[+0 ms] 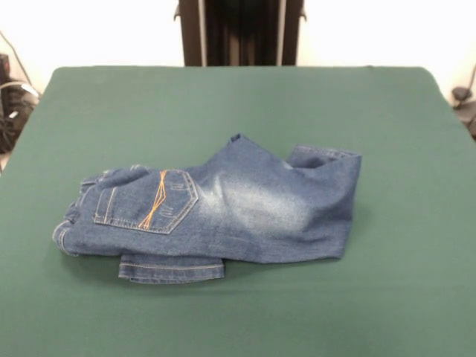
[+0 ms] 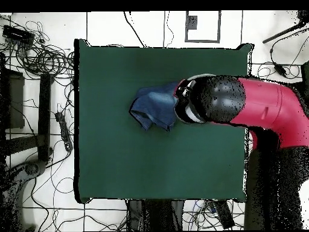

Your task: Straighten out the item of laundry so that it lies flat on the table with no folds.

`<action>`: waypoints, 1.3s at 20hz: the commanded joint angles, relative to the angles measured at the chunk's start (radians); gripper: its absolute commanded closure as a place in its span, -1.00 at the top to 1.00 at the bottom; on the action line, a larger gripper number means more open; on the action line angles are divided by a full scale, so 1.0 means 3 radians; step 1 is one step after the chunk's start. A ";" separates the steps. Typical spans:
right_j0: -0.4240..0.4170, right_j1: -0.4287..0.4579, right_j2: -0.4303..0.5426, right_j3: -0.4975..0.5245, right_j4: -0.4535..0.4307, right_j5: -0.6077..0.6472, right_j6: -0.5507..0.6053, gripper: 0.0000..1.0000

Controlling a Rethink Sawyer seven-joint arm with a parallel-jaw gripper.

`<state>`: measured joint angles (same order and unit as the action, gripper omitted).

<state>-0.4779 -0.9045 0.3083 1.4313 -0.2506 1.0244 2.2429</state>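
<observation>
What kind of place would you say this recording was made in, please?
Probably a robotics lab or test cell. A green-covered table holds only small folded jeans, a red robot arm reaches over it, and loose cables sprawl across the tiled floor around it.

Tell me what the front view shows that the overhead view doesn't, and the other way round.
Only the front view shows the jeans whole: a back pocket with orange stitching, a faded patch, and a leg end folded underneath at the near edge. No arm appears there. Only the overhead view shows the red and black arm reaching over the table and covering part of the jeans, plus cables on the floor. The tool itself is partly visible there. Both show the jeans bunched, not flat, on the green table.
</observation>
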 commanded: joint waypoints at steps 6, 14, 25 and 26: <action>0.0027 0.0451 0.0355 0.0538 -0.0255 -0.0384 -0.0756 1.00; 0.0039 0.0547 0.0294 0.0563 -0.0332 -0.0461 -0.0608 1.00; 0.0081 0.0522 0.0239 0.0596 -0.0369 -0.0594 -0.0488 1.00; 0.0077 0.0526 0.0246 0.0597 -0.0375 -0.0593 -0.0500 1.00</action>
<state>-0.4830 -0.7628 0.3088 1.4687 -0.3257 0.8990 2.2429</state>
